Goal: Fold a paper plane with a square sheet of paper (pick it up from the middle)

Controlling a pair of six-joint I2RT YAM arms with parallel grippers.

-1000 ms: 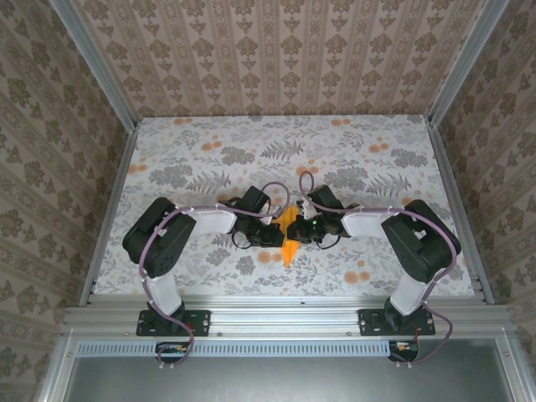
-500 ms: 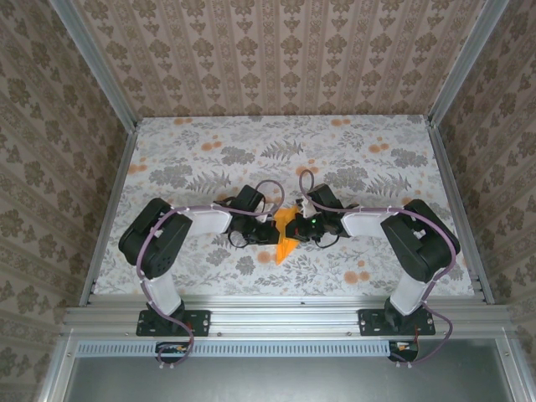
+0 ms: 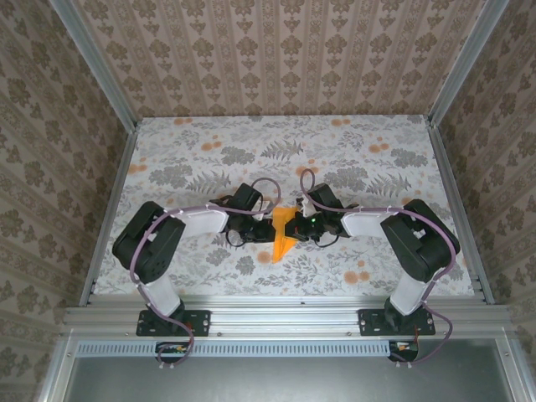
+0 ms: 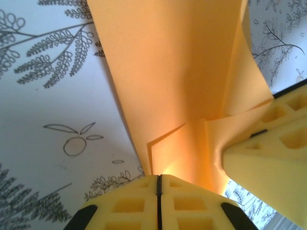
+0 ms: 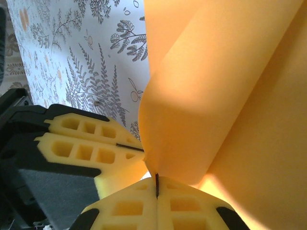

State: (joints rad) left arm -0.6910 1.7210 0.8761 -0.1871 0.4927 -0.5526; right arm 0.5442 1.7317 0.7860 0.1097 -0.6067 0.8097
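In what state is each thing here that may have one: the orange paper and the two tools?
paper plane: folded narrow, creased, pinched between both tools.
left tool: shut on the paper plane.
right tool: shut on the paper plane.

Top view: bright, even, diffuse light, with only faint soft shadows on table. Sharp, mild wide-angle bend at edges. Left wrist: paper glows with light passing through it, hot spot near fingers. Fingers soft and out of focus, table print fairly sharp. Right wrist: shaded fold across paper, bright warm patch bottom right, near foam blurry.
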